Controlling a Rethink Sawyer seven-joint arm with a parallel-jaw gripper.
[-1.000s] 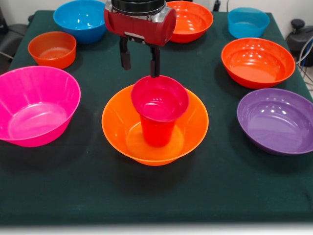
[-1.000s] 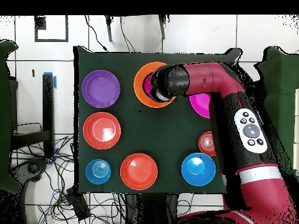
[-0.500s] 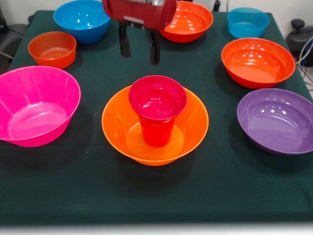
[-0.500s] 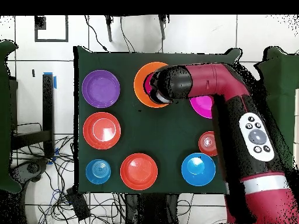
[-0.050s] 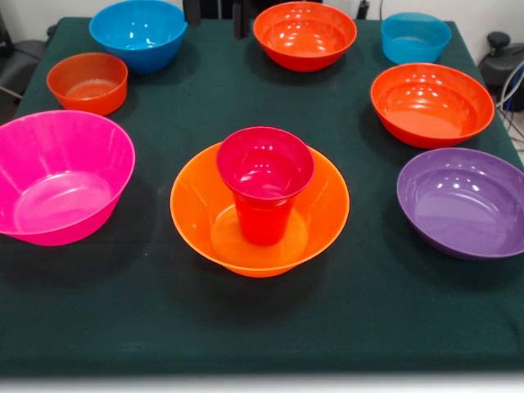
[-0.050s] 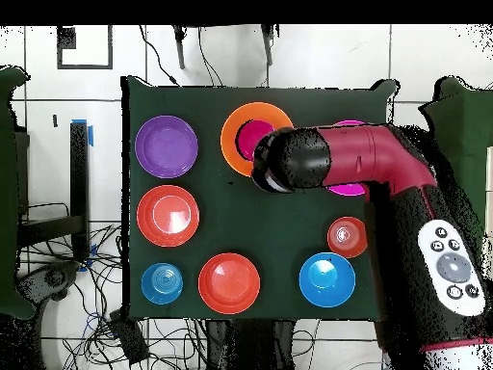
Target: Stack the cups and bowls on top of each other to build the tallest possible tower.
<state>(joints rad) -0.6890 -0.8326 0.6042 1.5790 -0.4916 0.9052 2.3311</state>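
Note:
The tower stands at mid-table: a large yellow-orange flared bowl (image 5: pixel 196 214) holds an upright orange-red cup (image 5: pixel 262 225), and a small magenta bowl (image 5: pixel 264 166) sits on the cup's mouth. From overhead the orange bowl (image 6: pixel 234 123) and the magenta bowl (image 6: pixel 252 135) show beside the arm's head. Only the tips of my gripper (image 5: pixel 215 11) show at the top edge of the front view; it is open, holds nothing and stands well clear of the tower. Loose bowls include a large pink one (image 5: pixel 61 176), a purple one (image 5: pixel 463 201) and an orange-red one (image 5: pixel 431 102).
At the far side sit a blue bowl (image 5: pixel 137 33), another orange-red bowl (image 5: pixel 304 34), a small blue bowl (image 5: pixel 415 37) and a squat small orange bowl (image 5: pixel 87 82). From overhead the arm (image 6: pixel 366 169) covers most of the pink bowl.
My open gripper has lifted away from just above the magenta bowl and drawn back toward the far side. The magenta bowl stays on the cup; the tower has not moved.

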